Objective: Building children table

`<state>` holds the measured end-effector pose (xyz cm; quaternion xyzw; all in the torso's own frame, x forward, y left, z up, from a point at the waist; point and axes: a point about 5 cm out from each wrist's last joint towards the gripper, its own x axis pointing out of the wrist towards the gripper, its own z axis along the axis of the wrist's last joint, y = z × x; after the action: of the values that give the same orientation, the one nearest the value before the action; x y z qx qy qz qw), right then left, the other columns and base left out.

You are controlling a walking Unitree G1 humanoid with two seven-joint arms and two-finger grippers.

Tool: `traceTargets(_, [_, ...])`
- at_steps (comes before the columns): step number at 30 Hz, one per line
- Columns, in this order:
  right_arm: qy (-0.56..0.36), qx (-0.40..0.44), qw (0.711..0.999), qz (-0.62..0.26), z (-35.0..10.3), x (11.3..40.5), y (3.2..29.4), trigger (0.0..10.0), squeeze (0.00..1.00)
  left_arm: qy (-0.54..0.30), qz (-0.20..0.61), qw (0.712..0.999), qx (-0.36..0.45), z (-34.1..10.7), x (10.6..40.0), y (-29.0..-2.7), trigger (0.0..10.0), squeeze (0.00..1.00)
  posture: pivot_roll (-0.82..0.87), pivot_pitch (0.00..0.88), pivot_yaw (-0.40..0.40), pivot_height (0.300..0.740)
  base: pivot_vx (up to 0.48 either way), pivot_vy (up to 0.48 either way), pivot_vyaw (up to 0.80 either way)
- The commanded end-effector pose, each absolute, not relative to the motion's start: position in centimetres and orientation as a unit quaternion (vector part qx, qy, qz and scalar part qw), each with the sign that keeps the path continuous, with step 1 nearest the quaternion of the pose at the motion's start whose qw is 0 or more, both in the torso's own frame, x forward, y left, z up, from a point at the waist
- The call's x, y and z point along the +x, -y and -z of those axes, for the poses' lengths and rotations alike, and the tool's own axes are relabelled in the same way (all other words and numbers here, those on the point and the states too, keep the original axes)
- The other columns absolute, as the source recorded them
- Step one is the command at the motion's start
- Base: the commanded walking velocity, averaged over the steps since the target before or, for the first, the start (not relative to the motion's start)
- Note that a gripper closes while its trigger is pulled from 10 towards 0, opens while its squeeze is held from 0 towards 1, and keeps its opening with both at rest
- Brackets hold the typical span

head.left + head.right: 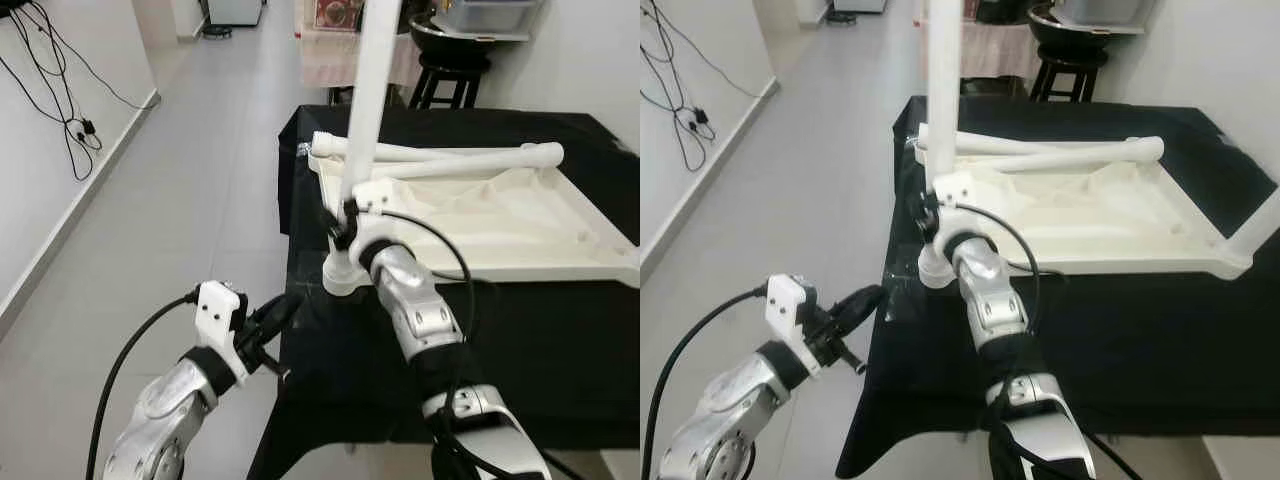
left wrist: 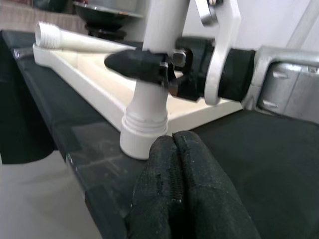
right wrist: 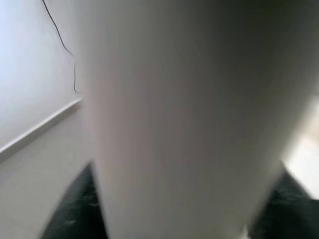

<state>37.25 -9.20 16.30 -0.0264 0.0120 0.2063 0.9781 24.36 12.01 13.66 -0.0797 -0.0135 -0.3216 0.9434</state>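
White plastic table leg (image 1: 368,110) stands upright at the near-left corner of the inverted tabletop (image 1: 520,235), clamped between the right gripper (image 1: 343,222) fingers. Tabletop lies on the black cloth (image 1: 520,340), near its left edge; open floor (image 1: 190,200) beyond. Left gripper (image 1: 275,318), fingers pressed together and empty, hovers just off that edge.

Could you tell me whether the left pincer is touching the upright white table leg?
Apart. In the left wrist view, the left pincer, fingers together, sits short of the upright white leg, with dark tabletop cloth visible between them only in the head views.
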Motion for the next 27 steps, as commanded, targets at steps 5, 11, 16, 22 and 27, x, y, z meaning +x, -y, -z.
traceTargets(5, [0.057, -0.016, 0.95, -0.307, -20.2, 37.8, 8.4, 10.0, 0.9, 0.003, 0.323, 0.943, -0.083, -13.3, 24.3, -11.9, 10.0, 0.0, 0.02, 0.094, -0.055, 0.74, 0.0, 0.0, 0.0])
traceTargets(11, [0.07, -0.072, 0.889, -0.447, -21.9, 37.5, 8.3, 10.0, 0.0, 0.003, 0.324, 0.942, -0.084, -13.3, 24.4, -11.8, 10.0, 0.0, 0.03, 0.092, -0.058, 0.74, 0.0, 0.0, 0.0])
traceTargets(16, [0.026, -0.084, 0.845, -0.528, -21.5, 37.9, 9.2, 10.0, 0.0, 0.003, 0.321, 0.943, -0.084, -13.2, 24.3, -11.8, 10.0, 0.0, 0.05, 0.09, -0.06, 0.74, 0.0, 0.0, 0.0])
traceTargets(22, [-0.002, -0.081, 0.844, -0.531, -21.1, 38.4, 10.1, 0.0, 0.0, 0.001, 0.321, 0.944, -0.081, -13.2, 24.2, -11.8, 10.0, 0.0, 0.06, 0.089, -0.06, 0.74, 0.0, 0.0, 0.0])
traceTargets(27, [-0.02, -0.076, 0.856, -0.511, -20.7, 38.8, 11.1, 0.0, 0.0, 0.0, 0.321, 0.944, -0.078, -13.2, 24.2, -11.8, 10.0, 0.0, 0.06, 0.092, -0.06, 0.74, 0.0, 0.0, 0.0])
